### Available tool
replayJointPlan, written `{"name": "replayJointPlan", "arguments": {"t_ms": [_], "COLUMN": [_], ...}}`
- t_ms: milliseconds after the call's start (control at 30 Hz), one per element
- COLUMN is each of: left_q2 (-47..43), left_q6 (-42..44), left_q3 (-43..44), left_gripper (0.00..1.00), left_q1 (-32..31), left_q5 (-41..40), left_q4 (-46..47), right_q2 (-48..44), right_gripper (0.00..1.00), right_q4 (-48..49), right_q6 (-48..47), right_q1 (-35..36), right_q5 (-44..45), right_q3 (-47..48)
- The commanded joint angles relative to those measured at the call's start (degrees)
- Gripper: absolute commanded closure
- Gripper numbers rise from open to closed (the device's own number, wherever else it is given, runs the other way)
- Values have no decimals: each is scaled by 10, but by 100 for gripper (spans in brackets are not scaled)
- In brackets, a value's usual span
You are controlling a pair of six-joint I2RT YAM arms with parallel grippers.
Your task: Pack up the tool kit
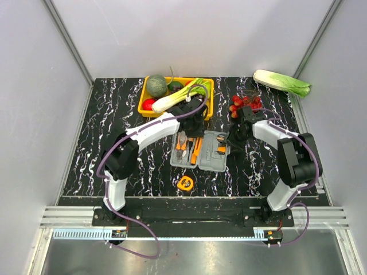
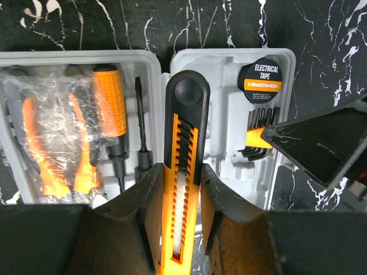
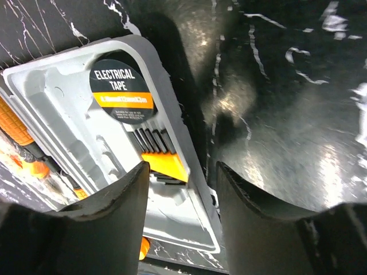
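Black marbled table [image 1: 114, 114] runs between white walls. The left arm [image 1: 149, 130] arches from the near left toward the far middle. A yellow tray [image 1: 207, 91] of vegetables [image 1: 156, 86] sits at the far edge, just beyond the case [image 1: 215, 160]. The case lies open and flat at the table's middle, its 2 grey halves side by side. A yellow tape measure [image 1: 185, 183] rests on the table just near of the case, apart from it.

In the left half, orange pliers [image 2: 34, 149] lie under clear wrap at the left; right of them are an orange-handled screwdriver [image 2: 109, 103] and a thin black-shafted one [image 2: 139, 126]. The left gripper [image 2: 180, 189] is clenched on an orange-and-black knife [image 2: 182, 109], 1 finger [image 2: 149, 212] on each flank; the knife hangs lengthwise above the hinge between the halves.

The right half holds a black roll labelled electrical tape [image 2: 260, 80] at its far end, with hex keys [image 2: 258, 123] in an orange clip just near of it; most of its moulded slots are bare. The right gripper [image 3: 182, 172] is spread wide across the case's right rim, with 1 finger [image 3: 114, 212] above the tray and the other above the table; whether either touches the rim I cannot tell. Farther right are a red cluster [image 1: 245, 103] of small fruit and, at the far right corner, a cabbage [image 1: 282, 83].
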Motion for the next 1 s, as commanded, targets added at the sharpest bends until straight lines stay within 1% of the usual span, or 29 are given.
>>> {"name": "replayJointPlan", "arguments": {"t_ms": [0,67,233,333,567,633,700,967], "left_q2": [12,24,47,63,98,104,108,102], "left_q6": [-19,-17,-19,-42,-60,-67,-76,-90], "left_q3": [35,42,49,52,79,83,83,71], "left_gripper": [100,100,100,100,100,97,91,75], "left_q1": [-30,-40,-61,-70,-72,-72,-72,-73], "left_q5": [-76,-90,-119,-135,-126,-117,-116,-137], "left_q4": [7,6,6,-1,-3,-4,-11,-33], "right_q2": [-67,-83,-109,-114,-122,-124,-126,-130], "right_gripper": [41,37,36,36,36,36,36,36], "right_q4": [-52,-67,-87,-88,-90,-91,-93,-93], "right_q6": [1,-6,-31,-38,-45,-49,-52,-58], "right_q1": [-4,-10,-21,-27,-31,-33,-33,-38], "right_q5": [89,117,158,159,152,153,155,154], "right_q3": [10,12,16,12,-5,-6,-5,-11]}}
